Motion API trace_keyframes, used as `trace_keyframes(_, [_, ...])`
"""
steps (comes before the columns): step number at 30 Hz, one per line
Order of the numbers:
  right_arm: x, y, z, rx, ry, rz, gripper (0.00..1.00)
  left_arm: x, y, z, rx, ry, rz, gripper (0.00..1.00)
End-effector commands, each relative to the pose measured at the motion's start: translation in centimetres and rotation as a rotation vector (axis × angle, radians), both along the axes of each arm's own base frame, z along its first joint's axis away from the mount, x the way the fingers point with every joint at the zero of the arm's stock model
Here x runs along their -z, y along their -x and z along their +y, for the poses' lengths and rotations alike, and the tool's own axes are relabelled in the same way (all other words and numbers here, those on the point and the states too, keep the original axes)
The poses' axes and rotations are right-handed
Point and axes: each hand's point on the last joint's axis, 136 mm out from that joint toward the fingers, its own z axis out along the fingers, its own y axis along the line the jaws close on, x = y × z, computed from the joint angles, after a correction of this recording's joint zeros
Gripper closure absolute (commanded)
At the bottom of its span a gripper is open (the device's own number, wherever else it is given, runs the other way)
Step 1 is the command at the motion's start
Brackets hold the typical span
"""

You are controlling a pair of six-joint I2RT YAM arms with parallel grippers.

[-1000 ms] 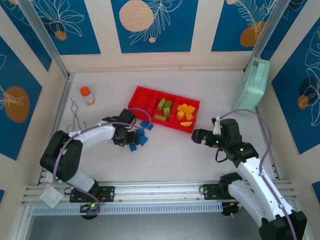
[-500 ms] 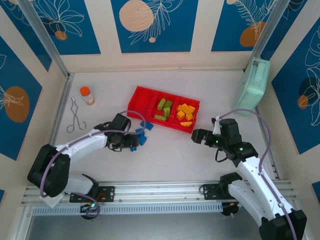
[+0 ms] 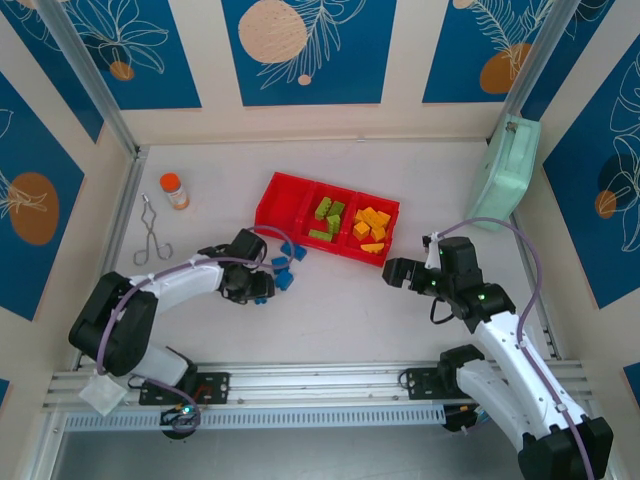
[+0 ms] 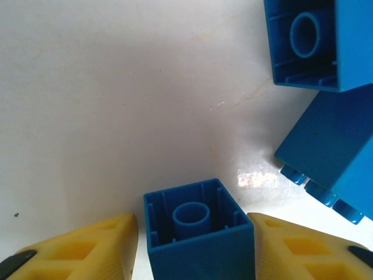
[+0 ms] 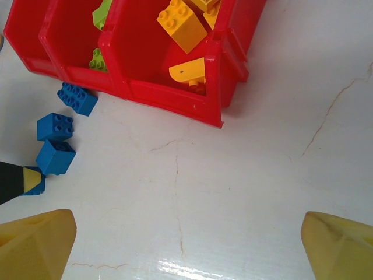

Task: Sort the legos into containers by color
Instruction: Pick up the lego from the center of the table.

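Observation:
Four blue legos lie on the white table just in front of the red tray (image 3: 268,200): one (image 3: 290,250) by its front wall, two (image 3: 283,275) below it, one (image 3: 262,293) lowest. My left gripper (image 3: 258,288) is low on the table, its yellow fingers (image 4: 87,251) pressed to the sides of that lowest blue lego (image 4: 201,233), whose hollow underside faces the camera. Two of the other blue legos (image 4: 309,41) (image 4: 332,151) lie just beyond. The tray's left compartment is bare, green legos (image 3: 328,218) fill the middle, orange ones (image 3: 372,228) the right. My right gripper (image 3: 390,272) hovers open, right of the tray (image 5: 175,99).
An orange-capped bottle (image 3: 174,190) and metal tongs (image 3: 150,235) lie at the far left. A mint-green case (image 3: 505,170) leans on the right wall. White table stretches between the tray and the near rail (image 3: 320,375).
My left gripper's jaws have narrowed onto the lowest blue lego, and the left arm's elbow has shifted. The right arm has not moved.

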Motion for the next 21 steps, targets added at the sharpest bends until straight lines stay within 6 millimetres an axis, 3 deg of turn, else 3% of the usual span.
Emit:
trace_keyframes(1, [0.5,0.3,-0.1,0.006,-0.003,0.019,0.01,-0.1,0.4,0.7,-0.005,-0.025,-0.008,0.51])
trace_keyframes(6, [0.5,0.3,-0.1,0.006,0.000,0.020,0.01,-0.6,0.1,0.3,0.004,0.000,-0.037,0.61])
trace_keyframes(10, [0.4,0.2,-0.1,0.007,-0.001,0.018,0.01,-2.4,-0.6,-0.1,0.013,0.037,-0.108,0.70])
trace_keyframes(16, [0.3,0.3,0.0,0.005,-0.002,0.019,0.01,-9.8,-3.6,-0.3,0.032,0.051,-0.323,0.74])
trace_keyframes(21, [0.4,0.3,0.0,0.004,-0.004,0.020,0.01,-14.8,-8.3,-1.2,0.111,-0.011,-0.439,0.74])
